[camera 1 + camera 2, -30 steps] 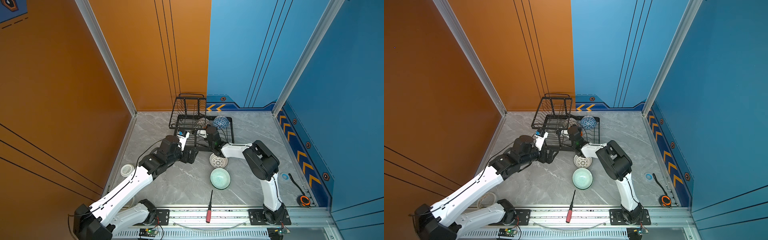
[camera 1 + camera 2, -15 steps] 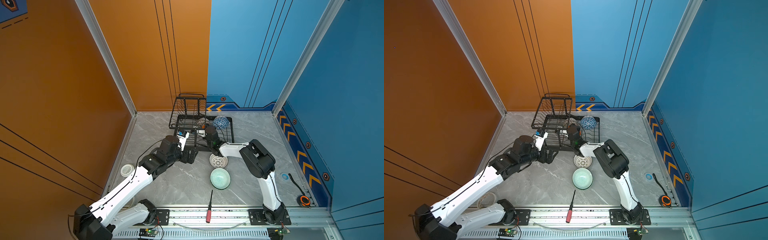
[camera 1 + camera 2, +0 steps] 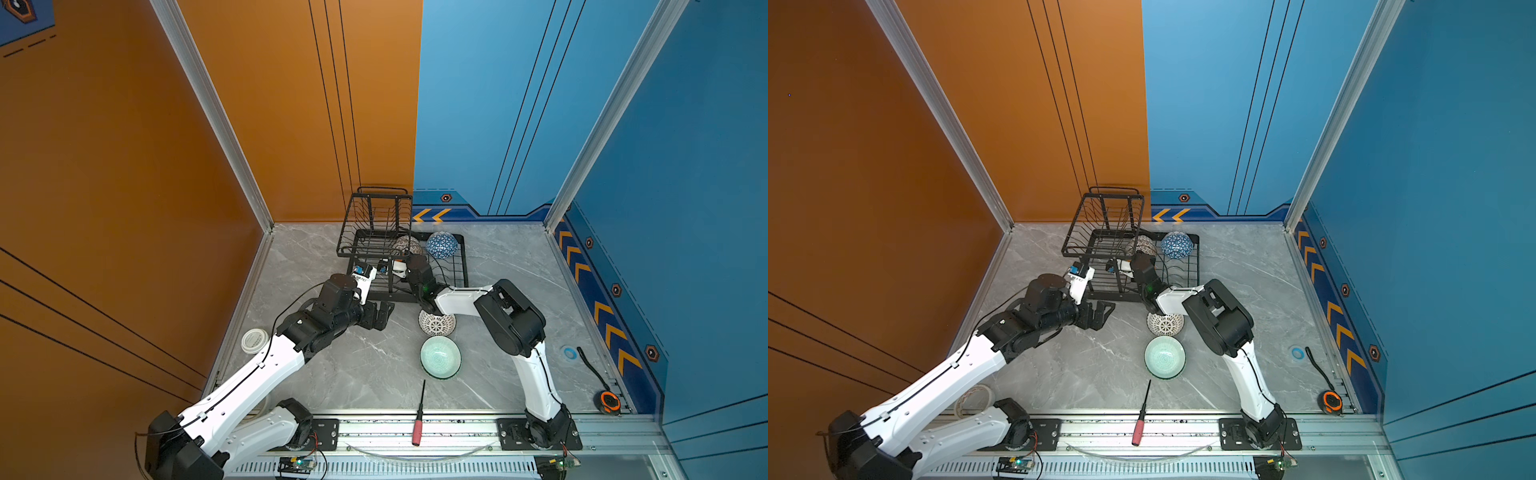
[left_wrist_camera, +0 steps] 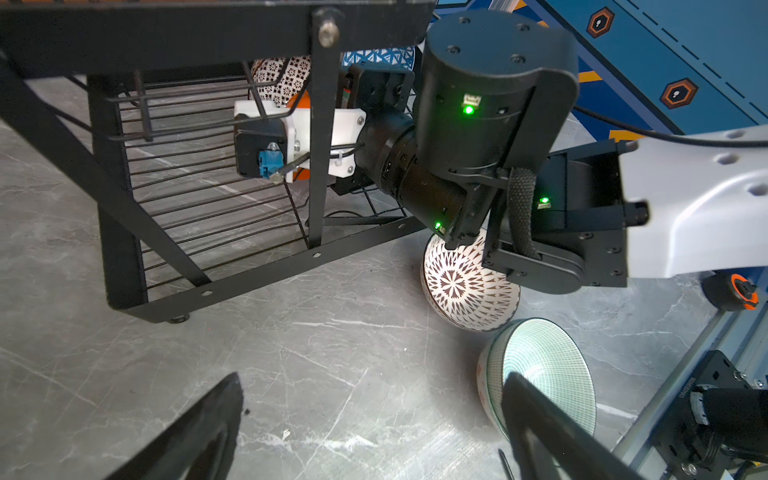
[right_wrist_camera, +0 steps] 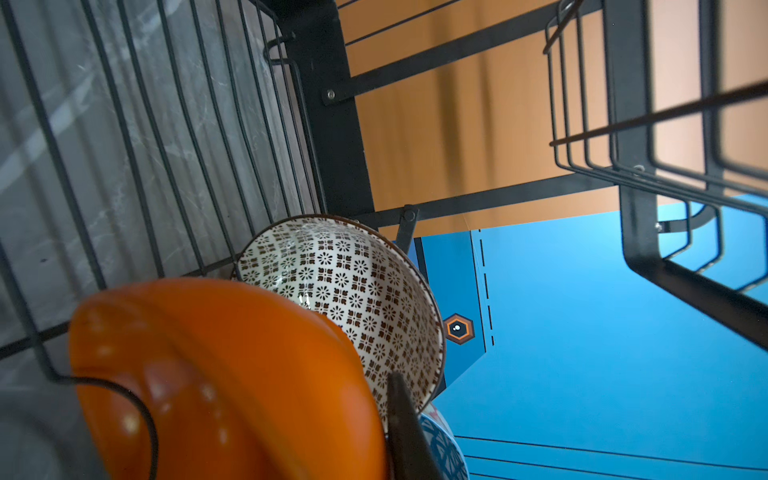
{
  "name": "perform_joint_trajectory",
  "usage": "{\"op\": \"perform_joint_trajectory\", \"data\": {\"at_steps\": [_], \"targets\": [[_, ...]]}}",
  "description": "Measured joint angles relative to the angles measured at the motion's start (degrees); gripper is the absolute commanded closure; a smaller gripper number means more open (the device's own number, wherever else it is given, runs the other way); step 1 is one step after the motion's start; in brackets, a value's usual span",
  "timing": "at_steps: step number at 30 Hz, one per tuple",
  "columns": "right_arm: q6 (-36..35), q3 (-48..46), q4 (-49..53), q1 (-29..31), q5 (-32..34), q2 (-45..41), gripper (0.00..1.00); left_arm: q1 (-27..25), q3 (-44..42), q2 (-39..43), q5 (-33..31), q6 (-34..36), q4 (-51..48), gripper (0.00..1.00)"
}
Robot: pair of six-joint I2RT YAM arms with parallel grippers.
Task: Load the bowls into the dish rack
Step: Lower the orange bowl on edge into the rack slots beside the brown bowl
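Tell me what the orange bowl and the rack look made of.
The orange bowl is probably glazed ceramic: glossy, with soft light spots on its surface. The rack looks like black coated metal, matte, built of thin wires, flat bars and screw heads.

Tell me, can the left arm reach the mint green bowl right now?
Probably yes. The left gripper is open and empty, with only bare tabletop between it and the mint green bowl. The right gripper holds the orange bowl inside the dish rack, out of the way.
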State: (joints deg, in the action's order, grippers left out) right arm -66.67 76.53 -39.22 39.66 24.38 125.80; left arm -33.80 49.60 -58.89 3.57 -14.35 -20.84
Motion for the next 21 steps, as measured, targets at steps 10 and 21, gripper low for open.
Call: {"op": "perform_joint_trajectory", "data": {"at_steps": [10, 21], "targets": [[2.08, 0.9, 2.47, -0.24, -0.39, 0.0, 0.88, 0.02, -0.79, 0.09, 0.17, -0.02, 0.07, 0.02], [2.25, 1.05, 4.79, -0.39, -0.13, 0.0, 0.65, 0.07, -0.85, 0.09, 0.33, -0.02, 0.22, 0.02]]}}
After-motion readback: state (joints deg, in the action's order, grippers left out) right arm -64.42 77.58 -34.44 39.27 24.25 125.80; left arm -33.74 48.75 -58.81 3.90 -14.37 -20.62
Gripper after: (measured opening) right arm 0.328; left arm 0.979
